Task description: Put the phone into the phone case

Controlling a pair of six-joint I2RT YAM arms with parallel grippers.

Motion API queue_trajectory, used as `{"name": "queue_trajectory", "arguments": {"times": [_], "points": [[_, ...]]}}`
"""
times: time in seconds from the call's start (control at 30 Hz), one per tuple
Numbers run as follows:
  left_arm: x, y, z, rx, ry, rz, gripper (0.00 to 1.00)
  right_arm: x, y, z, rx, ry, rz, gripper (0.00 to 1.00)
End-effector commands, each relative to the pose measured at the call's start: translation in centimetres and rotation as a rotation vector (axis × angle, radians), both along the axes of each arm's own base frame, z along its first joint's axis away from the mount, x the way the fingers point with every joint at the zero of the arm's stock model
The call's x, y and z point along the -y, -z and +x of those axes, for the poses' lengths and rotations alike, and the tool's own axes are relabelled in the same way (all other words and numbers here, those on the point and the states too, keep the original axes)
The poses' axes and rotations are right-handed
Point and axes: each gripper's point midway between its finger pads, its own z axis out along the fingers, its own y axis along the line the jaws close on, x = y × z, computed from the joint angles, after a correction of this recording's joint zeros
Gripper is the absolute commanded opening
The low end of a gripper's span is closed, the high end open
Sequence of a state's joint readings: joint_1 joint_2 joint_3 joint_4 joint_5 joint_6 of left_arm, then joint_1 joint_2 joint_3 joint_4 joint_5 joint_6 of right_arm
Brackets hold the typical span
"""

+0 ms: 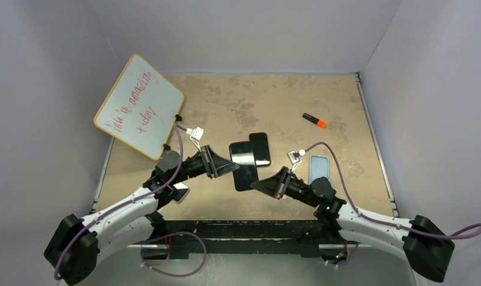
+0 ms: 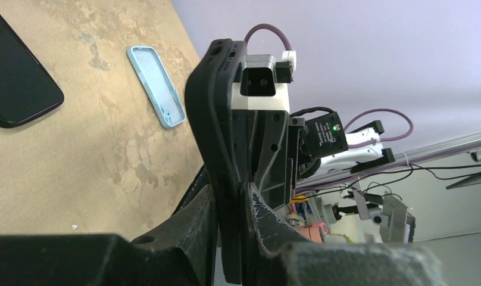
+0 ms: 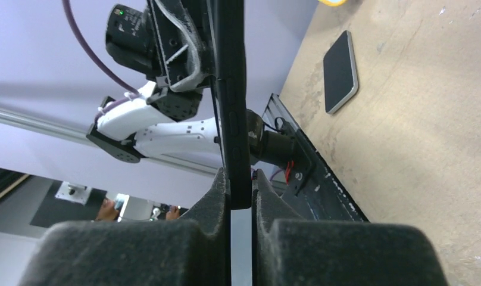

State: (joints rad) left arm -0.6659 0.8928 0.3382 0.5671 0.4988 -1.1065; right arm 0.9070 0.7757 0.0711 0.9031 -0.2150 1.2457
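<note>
A black phone case (image 2: 211, 107) with a thick rubbery rim stands edge-on above the table's middle, and my left gripper (image 2: 231, 196) is shut on it. From the opposite side my right gripper (image 3: 241, 179) is shut on the thin black edge of the phone (image 3: 232, 89), which has side buttons. From above, the two grippers (image 1: 233, 162) (image 1: 254, 185) face each other across one dark slab (image 1: 245, 170). Whether the phone sits fully in the case I cannot tell.
A second black phone (image 1: 261, 148) lies flat just behind the held slab. An empty light blue case (image 1: 319, 168) lies to the right, an orange marker (image 1: 315, 121) further back. A whiteboard (image 1: 139, 106) leans at the back left. A grey-edged slab (image 1: 180, 192) lies by the left arm.
</note>
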Motion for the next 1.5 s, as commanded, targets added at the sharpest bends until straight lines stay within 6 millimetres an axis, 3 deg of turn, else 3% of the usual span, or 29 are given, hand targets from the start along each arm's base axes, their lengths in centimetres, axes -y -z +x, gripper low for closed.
{"name": "queue_trajectory", "arguments": {"times": [0.0, 0.2, 0.4, 0.57, 0.7, 0.97, 1.3, 1.37, 1.47], "points": [[0.3, -2.8, -0.8, 0.081, 0.06, -0.093, 0.0, 0.7, -1.7, 1.5, 0.043, 0.094, 0.053, 0.0], [1.0, -2.7, -0.7, 0.098, 0.097, -0.049, 0.0, 0.2, -2.5, 1.2, 0.081, 0.064, 0.028, 0.03], [1.4, -3.6, -2.0, 0.13, 0.197, -0.072, 0.0, 0.2, -4.1, 0.5, 0.113, 0.029, 0.046, 0.56], [1.5, -4.7, -3.9, 0.187, 0.319, -0.089, 0.0, 1.1, -4.3, 1.0, 0.125, 0.086, 0.05, 0.67], [1.6, -5.1, -5.1, 0.213, 0.413, -0.075, 0.0, 1.2, -5.9, 1.3, 0.175, 0.103, 0.029, 0.67], [1.1, -3.6, -5.9, 0.215, 0.441, -0.022, 0.0, 1.1, -9.7, 1.7, 0.248, 0.125, 0.05, 0.67], [0.9, -2.3, -5.9, 0.199, 0.43, 0.01, 0.0, 0.3, -10.8, 2.0, 0.258, 0.109, 0.036, 0.53], [0.9, -2.1, -5.8, 0.196, 0.427, 0.014, 0.0, 0.3, -10.6, 2.1, 0.251, 0.113, 0.029, 0.43], [0.9, -1.9, -5.7, 0.196, 0.423, 0.035, 0.0, 0.3, -10.3, 2.2, 0.256, 0.114, 0.027, 0.16]]}}
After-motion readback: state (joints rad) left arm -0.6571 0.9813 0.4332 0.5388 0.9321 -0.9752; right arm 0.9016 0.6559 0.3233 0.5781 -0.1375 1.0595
